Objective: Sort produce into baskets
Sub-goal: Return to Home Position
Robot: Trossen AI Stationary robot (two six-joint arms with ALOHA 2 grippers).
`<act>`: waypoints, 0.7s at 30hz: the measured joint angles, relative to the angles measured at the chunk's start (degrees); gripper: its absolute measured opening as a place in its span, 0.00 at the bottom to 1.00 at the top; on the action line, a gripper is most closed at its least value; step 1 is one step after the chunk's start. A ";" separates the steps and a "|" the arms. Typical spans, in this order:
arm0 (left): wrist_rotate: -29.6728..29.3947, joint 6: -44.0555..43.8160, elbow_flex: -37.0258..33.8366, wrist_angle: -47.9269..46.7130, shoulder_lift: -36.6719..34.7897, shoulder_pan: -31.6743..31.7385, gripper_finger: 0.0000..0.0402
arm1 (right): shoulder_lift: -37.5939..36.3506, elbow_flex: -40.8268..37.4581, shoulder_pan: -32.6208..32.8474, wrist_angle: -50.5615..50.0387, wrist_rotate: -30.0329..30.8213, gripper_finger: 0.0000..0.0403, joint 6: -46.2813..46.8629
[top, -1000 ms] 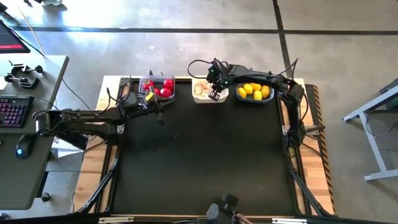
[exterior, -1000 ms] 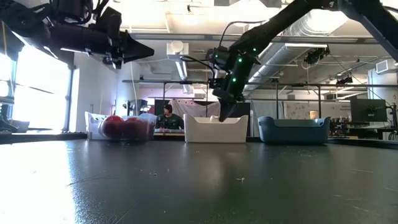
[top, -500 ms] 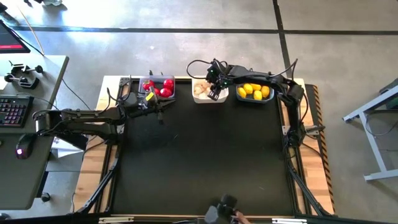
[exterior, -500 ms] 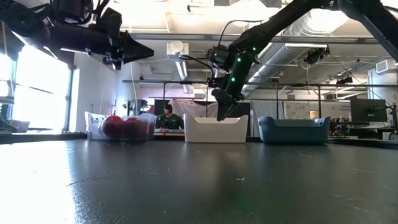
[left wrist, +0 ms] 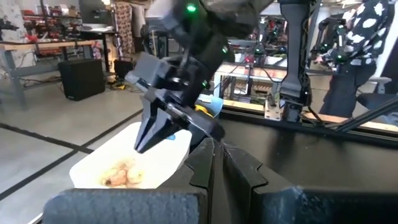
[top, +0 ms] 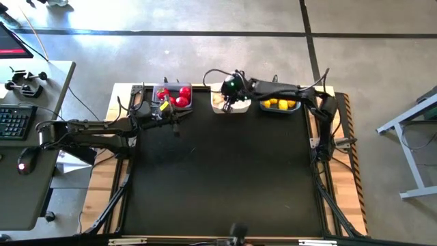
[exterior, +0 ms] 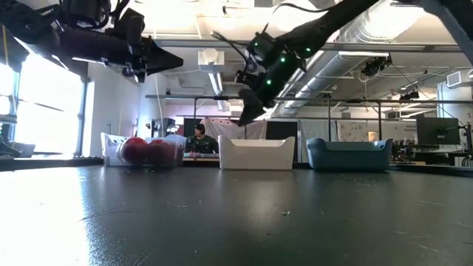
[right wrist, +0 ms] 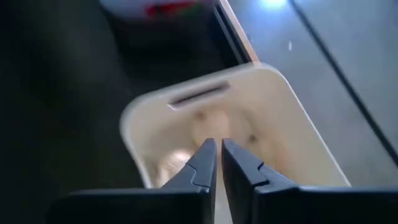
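Along the far edge of the black table [top: 225, 178] the 3 baskets stand in a row, each apart from the next. The grey basket [exterior: 109, 152] at the left end holds the red tomatoes [top: 181, 100]. The white basket [exterior: 256, 153] in the middle holds the whitish garlic bulbs [left wrist: 121, 175]. The teal basket [exterior: 349, 155] at the right end holds the yellow lemons [top: 276, 104].

The right gripper [exterior: 244, 114] hangs in the air above the white basket, clear of its rim and over its left part as the low view shows it, with its tips tilted downward. Its 2 fingers [right wrist: 202, 165] are drawn almost together, with only a thin slit between them, and they pinch nothing. The right arm reaches in from the table's right side and passes over the teal basket, hiding part of the lemons from above.

The left gripper [left wrist: 215, 149] sits just in front of the grey basket, raised well above the tabletop. Its fingers are pressed together and hold nothing. The left arm stretches in from the table's left side.

Beyond the table, a person [exterior: 198, 140] sits far back in the room. A keyboard [top: 13, 121] lies on a desk to the left of the table.
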 joint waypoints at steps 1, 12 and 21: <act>0.13 0.17 0.00 0.00 0.00 0.00 0.04 | -0.86 -2.20 0.74 3.31 0.05 0.04 0.00; 2.65 0.72 0.02 -0.02 0.00 -0.13 0.04 | -17.33 -33.94 7.21 36.49 0.28 0.00 4.00; 2.52 1.78 0.03 0.52 -0.55 -0.13 0.04 | -34.12 -55.55 7.63 48.18 -6.04 0.00 6.95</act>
